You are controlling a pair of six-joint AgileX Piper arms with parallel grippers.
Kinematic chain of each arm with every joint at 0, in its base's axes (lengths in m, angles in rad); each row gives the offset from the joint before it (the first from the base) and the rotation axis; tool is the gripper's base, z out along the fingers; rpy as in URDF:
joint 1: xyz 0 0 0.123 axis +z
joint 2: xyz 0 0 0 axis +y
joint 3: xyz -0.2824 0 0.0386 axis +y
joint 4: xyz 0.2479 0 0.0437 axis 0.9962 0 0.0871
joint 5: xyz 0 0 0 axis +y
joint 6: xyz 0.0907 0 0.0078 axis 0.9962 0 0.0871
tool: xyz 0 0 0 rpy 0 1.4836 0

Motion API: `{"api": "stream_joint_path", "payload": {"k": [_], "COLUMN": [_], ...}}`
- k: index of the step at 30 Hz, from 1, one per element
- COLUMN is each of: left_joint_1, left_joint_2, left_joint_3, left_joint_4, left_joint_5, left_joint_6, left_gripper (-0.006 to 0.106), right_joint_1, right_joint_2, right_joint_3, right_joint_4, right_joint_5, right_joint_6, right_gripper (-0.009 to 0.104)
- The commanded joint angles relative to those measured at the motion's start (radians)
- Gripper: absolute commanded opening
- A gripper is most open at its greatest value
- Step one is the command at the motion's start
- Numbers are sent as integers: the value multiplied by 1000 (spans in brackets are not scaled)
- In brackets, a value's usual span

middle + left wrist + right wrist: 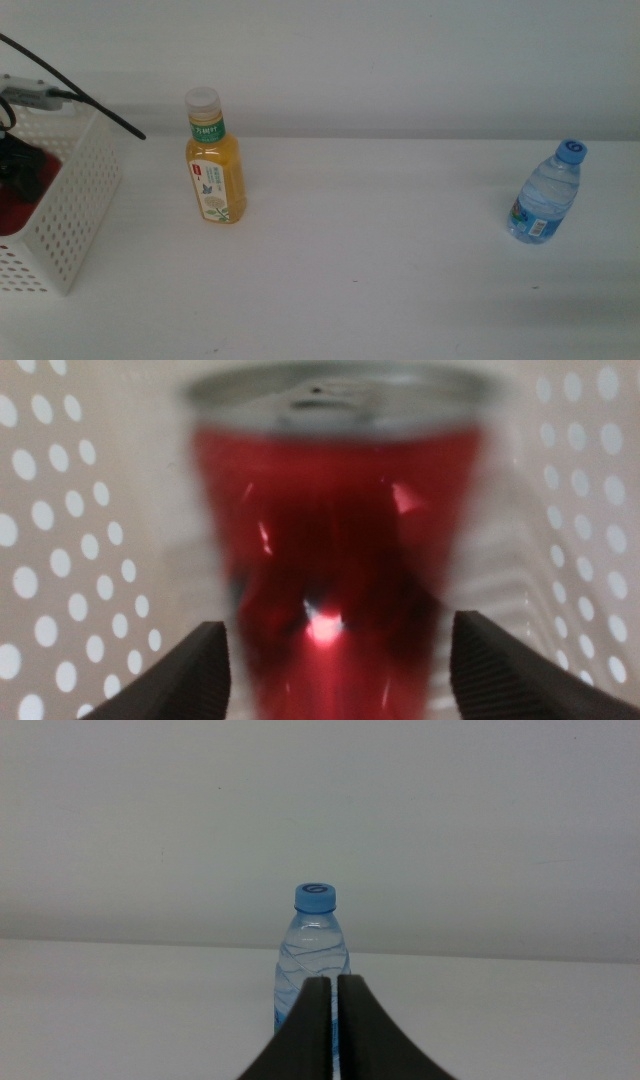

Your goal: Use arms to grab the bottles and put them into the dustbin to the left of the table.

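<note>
My left gripper (340,622) is down inside the white dustbin (75,200) at the table's left end. Its jaws stand wide open on either side of the red soda can (330,530), which is blurred. In the middle view the left gripper (18,165) shows as a dark shape over the can (15,215) in the bin. The yellow juice bottle (214,160) stands upright just right of the bin. The blue-capped water bottle (546,195) stands at the right. My right gripper (335,988) is shut and empty, facing the water bottle (313,945); it is out of the middle view.
A black cable (70,90) runs over the bin's top. The bin's perforated walls (60,540) close in on both sides of the left gripper. The white tabletop (380,270) stretches between the two bottles.
</note>
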Motion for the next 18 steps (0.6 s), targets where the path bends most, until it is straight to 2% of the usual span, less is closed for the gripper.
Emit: {"api": "stream_joint_path", "payload": {"k": [1, 9, 18], "left_joint_1": [-1, -1, -45], "left_joint_2": [-3, -13, -252], "left_joint_3": [-3, -5, -5], "left_joint_4": [-16, -20, 90], "left_joint_5": [11, 24, 59], "left_joint_6": [0, -10, -206], "left_gripper": [66, 77, 83], "right_joint_1": [-5, -5, -5], "right_joint_2": [-37, -37, -37], "right_joint_3": [35, 35, 35], "right_joint_4": [-6, -6, -6], "right_joint_5": [-7, -7, -7], "right_joint_6": [-3, -3, -3], "right_gripper": [-2, -2, -2]}}
